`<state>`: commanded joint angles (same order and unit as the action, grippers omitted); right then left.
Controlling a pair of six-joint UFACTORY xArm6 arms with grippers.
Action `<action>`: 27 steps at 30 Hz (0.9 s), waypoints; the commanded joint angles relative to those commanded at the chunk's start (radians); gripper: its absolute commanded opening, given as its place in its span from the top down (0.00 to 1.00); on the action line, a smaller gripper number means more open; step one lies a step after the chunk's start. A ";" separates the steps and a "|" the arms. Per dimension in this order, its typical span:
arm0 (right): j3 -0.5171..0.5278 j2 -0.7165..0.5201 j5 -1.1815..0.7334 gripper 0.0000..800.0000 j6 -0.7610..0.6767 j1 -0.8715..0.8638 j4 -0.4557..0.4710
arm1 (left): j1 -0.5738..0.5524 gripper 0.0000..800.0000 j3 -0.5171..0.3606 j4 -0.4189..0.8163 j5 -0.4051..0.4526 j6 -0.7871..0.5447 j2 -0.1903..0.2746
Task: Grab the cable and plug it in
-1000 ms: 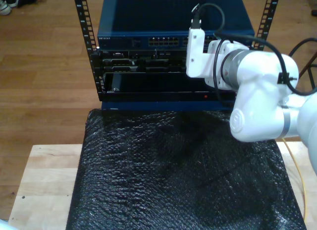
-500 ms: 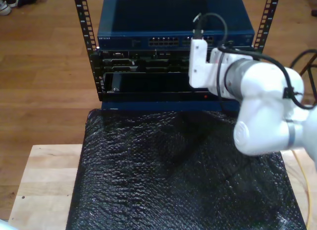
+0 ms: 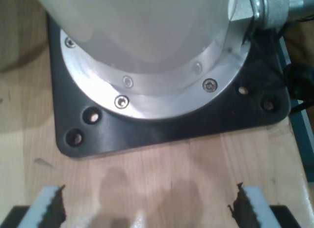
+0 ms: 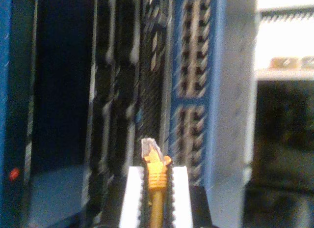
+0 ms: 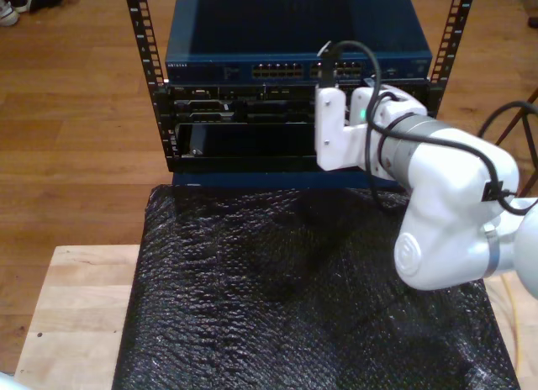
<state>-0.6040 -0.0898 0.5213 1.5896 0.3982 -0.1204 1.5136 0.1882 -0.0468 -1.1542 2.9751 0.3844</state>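
Note:
The cable [image 4: 156, 201] is yellow-orange, and its clear plug [image 4: 149, 148] sticks out past the white pads [image 4: 131, 193] of my second gripper [image 4: 157, 175], which is shut on it. The plug points at the blue switch [image 4: 216, 90], close to its rows of ports [image 4: 194, 115] but apart from them. In the exterior view the second arm's wrist [image 5: 370, 134] hangs in front of the rack, just below the switch [image 5: 294, 45] and its ports [image 5: 277, 71]. My first gripper [image 3: 149, 208] is open over bare wood, with nothing between its fingers [image 3: 49, 206].
A black bubble-wrap mat [image 5: 294, 297] covers the wooden table [image 5: 76, 314] in front of the rack [image 5: 143, 54]. A stretch of the yellow cable [image 5: 519, 348] runs along the exterior view's right edge. A black base plate [image 3: 162, 134] with a white arm base stands before my first gripper.
The second arm's wrist has dropped lower in the exterior view, from level with the switch's ports to the units just beneath them.

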 joint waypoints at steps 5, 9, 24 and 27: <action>0.000 0.002 0.002 1.00 0.008 0.000 0.017 | 0.000 0.00 0.000 0.000 0.000 0.000 0.000; -0.003 0.005 0.005 1.00 0.011 0.000 0.031 | 0.000 0.00 0.000 0.000 0.000 0.000 0.000; -0.040 0.147 0.242 1.00 0.003 -0.006 0.028 | 0.000 0.00 0.000 0.000 0.000 0.000 0.000; -0.057 0.176 0.269 1.00 0.003 -0.020 0.028 | 0.000 0.00 0.000 0.000 0.000 0.000 0.002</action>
<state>-0.6607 0.0867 0.7898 1.5927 0.3782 -0.0928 1.5136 0.1882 -0.0468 -1.1542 2.9751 0.3859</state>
